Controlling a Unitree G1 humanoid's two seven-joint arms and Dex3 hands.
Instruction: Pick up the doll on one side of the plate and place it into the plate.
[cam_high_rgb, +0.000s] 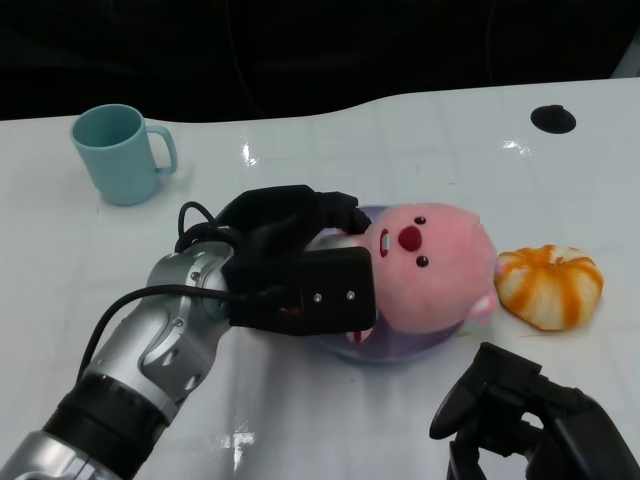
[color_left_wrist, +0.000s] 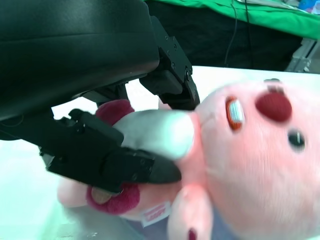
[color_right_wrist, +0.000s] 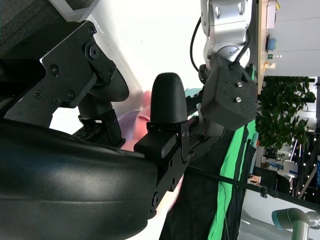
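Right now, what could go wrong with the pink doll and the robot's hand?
The left hand grips the doll, which lies across the plate. If the fingers snag the plush when they let go, the doll might be dragged back out. Its head overhangs the rim toward the orange-striped toy, so it might roll off.

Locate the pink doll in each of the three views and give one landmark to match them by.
Head view: the pink doll lies at centre, in the plate, face up.
Left wrist view: it fills the right half, gripped at its body.
Right wrist view: only a pink sliver behind the black fingers.
Shared landmark: the left hand.
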